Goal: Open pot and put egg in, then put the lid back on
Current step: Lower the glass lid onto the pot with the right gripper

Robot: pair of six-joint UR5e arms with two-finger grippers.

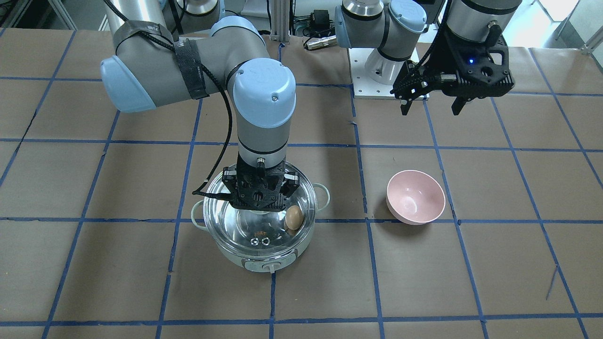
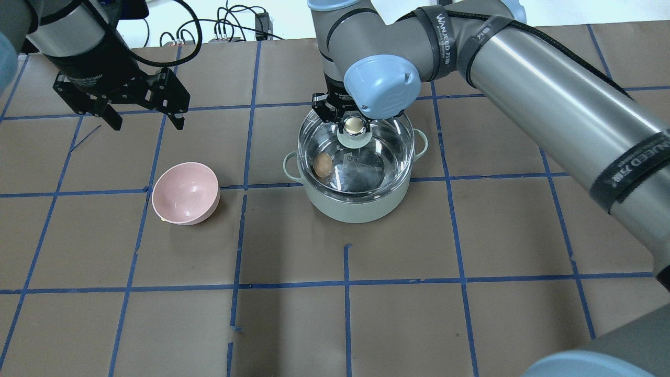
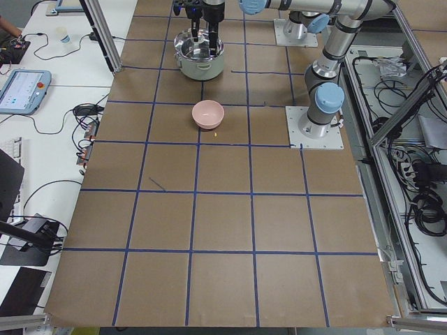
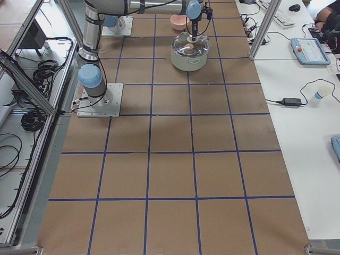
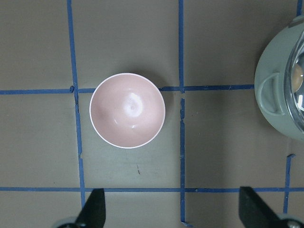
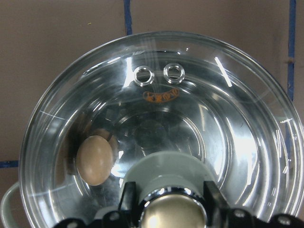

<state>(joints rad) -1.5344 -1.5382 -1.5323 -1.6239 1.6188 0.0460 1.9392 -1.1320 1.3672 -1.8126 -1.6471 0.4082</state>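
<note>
The mint-green pot [image 1: 264, 261] stands on the table and also shows in the overhead view [image 2: 356, 207]. The tan egg [image 1: 294, 217] lies inside it at one side, seen through the glass [image 2: 322, 165] [image 6: 95, 159]. The clear glass lid [image 1: 254, 230] [image 6: 213, 118] covers the pot's rim. My right gripper [image 1: 258, 207] [image 6: 166, 202] points straight down, its fingers shut on the lid's cream knob [image 2: 354, 124]. My left gripper [image 1: 433, 110] [image 2: 144, 123] [image 5: 173, 209] is open and empty, high above the table.
A pink bowl [image 1: 415, 197] [image 2: 184, 192] [image 5: 127, 110] stands empty between the pot and my left gripper. The table is brown paper with a blue tape grid. The left arm's white base plate [image 1: 377, 89] is at the back.
</note>
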